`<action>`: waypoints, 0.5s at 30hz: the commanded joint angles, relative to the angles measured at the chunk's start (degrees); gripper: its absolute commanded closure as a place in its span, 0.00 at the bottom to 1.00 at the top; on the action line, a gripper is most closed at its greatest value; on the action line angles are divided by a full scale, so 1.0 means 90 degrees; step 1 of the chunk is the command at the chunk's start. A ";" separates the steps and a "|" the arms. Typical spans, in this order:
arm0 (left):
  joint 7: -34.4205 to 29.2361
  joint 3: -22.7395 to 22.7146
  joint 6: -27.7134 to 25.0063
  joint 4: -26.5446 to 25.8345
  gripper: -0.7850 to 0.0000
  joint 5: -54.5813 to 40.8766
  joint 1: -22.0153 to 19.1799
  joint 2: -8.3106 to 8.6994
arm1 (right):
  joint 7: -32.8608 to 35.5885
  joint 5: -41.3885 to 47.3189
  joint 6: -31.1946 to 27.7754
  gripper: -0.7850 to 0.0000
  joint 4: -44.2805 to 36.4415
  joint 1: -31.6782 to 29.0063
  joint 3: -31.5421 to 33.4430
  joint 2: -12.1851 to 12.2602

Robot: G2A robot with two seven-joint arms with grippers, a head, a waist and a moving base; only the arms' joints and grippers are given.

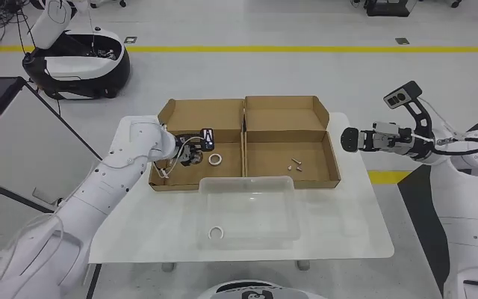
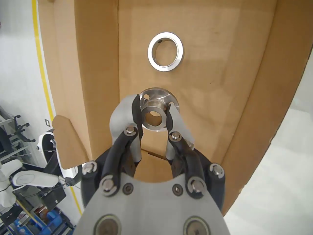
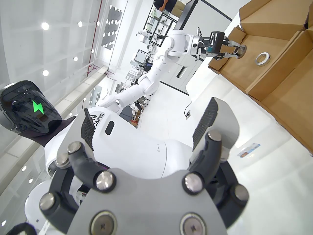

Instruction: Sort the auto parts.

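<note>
My left gripper (image 2: 153,113) is shut on a flanged metal bushing (image 2: 156,110), held just above the floor of the left cardboard box (image 1: 168,153). A metal ring (image 2: 165,51) lies flat on that box's floor beyond it, also visible as the ring (image 1: 216,159) from above and the ring (image 3: 262,58) from the side. In the top view the left gripper (image 1: 196,155) is inside the box's left half. My right gripper (image 3: 149,121) is open and holds nothing, out past the table's right edge, where the top view shows this gripper (image 1: 351,139).
The right cardboard box (image 1: 317,172) holds three small bolts (image 1: 296,163). A clear plastic bin (image 1: 250,187) stands in front of the boxes with one ring (image 1: 216,233) in it. A second robot (image 1: 75,56) stands on the floor at the back left.
</note>
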 commanded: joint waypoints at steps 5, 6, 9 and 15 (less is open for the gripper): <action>0.0091 0.0139 0.0043 0.0121 1.00 0.0147 -0.0017 -0.0072 | 0.0000 0.0000 0.0000 0.00 0.0000 0.0000 0.0000 0.0000; 0.0112 0.0156 0.0066 0.0134 1.00 0.0194 -0.0027 -0.0082 | 0.0000 0.0000 0.0000 0.00 0.0000 0.0000 0.0000 0.0000; 0.0219 0.0214 0.0098 0.0219 1.00 0.0300 -0.0036 -0.0115 | 0.0000 0.0000 0.0000 0.00 0.0000 0.0000 0.0000 0.0000; 0.0448 0.0358 0.0129 0.0490 1.00 0.0540 -0.0107 -0.0201 | 0.0000 0.0000 0.0000 0.00 0.0000 0.0000 0.0000 0.0000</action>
